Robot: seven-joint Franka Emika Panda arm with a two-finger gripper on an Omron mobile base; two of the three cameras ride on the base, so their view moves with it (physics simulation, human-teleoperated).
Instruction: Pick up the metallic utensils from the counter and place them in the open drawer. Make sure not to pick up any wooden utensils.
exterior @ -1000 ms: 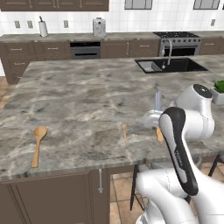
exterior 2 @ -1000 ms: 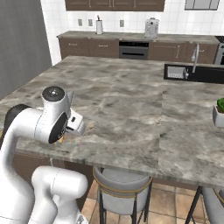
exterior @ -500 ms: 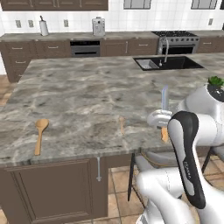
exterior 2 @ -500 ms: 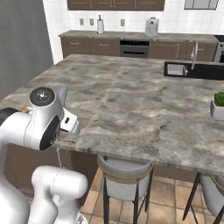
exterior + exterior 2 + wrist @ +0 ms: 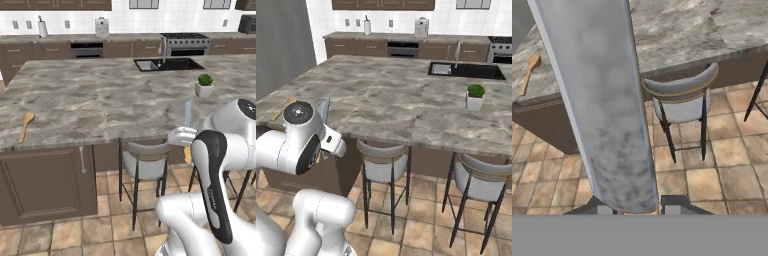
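The table [image 5: 100, 95] sits higher in both base views because the base has backed away, jaws clenched on the bluish-grey utensil [image 5: 602, 110]; we judge it bound for the drawer.

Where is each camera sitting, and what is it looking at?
Left base view: behind the arm on its left, looking forward and down at the counter with the wooden spoon; the white arm rises at lower right.
Right base view: behind the arm on its right, looking at the same counter, a stool and a potted plant; the arm is at lower left.
Hand view: on the hand, looking along the gripper, which holds a bluish-grey utensil.
Shared: all three show the counter and a stool.
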